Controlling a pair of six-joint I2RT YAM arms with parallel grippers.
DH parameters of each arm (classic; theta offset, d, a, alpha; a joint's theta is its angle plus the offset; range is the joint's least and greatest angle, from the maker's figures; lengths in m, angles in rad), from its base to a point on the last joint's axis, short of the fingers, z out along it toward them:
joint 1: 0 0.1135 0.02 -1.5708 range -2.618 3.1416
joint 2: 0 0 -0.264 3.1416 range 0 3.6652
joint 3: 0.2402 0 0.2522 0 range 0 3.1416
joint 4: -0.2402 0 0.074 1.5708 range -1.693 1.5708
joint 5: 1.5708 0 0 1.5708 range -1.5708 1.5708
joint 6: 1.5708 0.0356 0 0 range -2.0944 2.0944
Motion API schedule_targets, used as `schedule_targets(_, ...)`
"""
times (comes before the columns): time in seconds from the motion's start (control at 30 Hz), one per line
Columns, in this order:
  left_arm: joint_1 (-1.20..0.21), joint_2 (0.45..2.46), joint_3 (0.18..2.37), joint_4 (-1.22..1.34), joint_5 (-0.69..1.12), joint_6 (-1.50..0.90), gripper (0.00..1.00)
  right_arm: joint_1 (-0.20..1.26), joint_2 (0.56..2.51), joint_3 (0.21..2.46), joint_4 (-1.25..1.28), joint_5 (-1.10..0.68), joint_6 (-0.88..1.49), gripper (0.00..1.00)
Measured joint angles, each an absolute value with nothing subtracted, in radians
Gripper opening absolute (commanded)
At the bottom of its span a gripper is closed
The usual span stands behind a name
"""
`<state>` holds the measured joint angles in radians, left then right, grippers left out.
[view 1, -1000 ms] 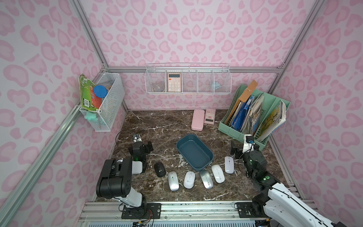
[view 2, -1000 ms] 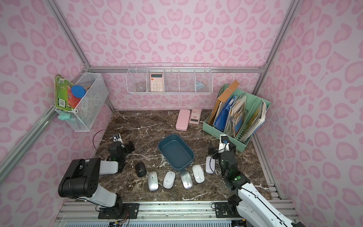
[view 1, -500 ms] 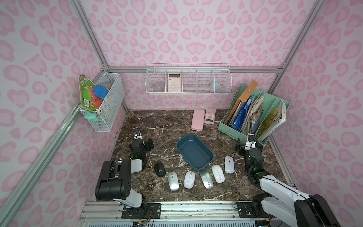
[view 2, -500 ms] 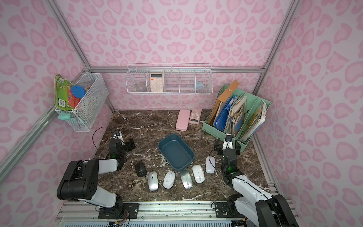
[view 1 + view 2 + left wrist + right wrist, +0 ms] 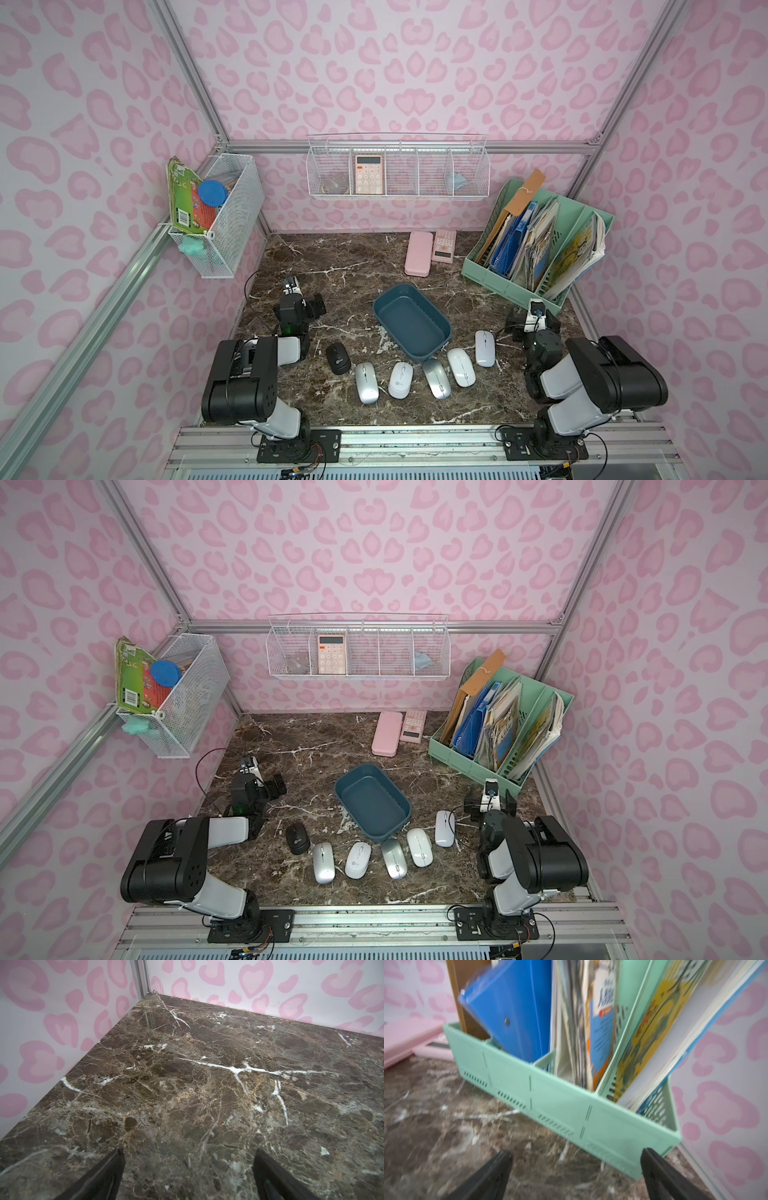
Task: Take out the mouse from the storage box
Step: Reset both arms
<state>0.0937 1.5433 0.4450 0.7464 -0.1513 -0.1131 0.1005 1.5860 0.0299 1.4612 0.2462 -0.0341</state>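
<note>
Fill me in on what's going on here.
Nothing is being handled right now. The storage box sits empty mid-table. A black mouse and five pale mice lie in a row on the marble in front of it. The left hand is open over bare marble. The right hand is open, facing the green file rack. Neither holds anything.
</note>
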Motion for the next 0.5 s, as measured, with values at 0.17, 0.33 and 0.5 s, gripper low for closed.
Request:
schedule_targets(0.17,0.094,1.543,0.445,0.746,-0.151,-0.113,0.99,0.063,1.544,0.157,1.453,0.152,-0.03,1.0)
schedule_targets(0.33,0.102,1.543,0.456,0.736,-0.146,-0.122,0.99,0.053,1.562,0.147,1.433,0.111,-0.029,1.0)
schedule_targets(0.5,0.105,1.543,0.455,0.734,-0.139,-0.125,0.99,0.054,1.563,0.147,1.431,0.099,-0.028,1.0)
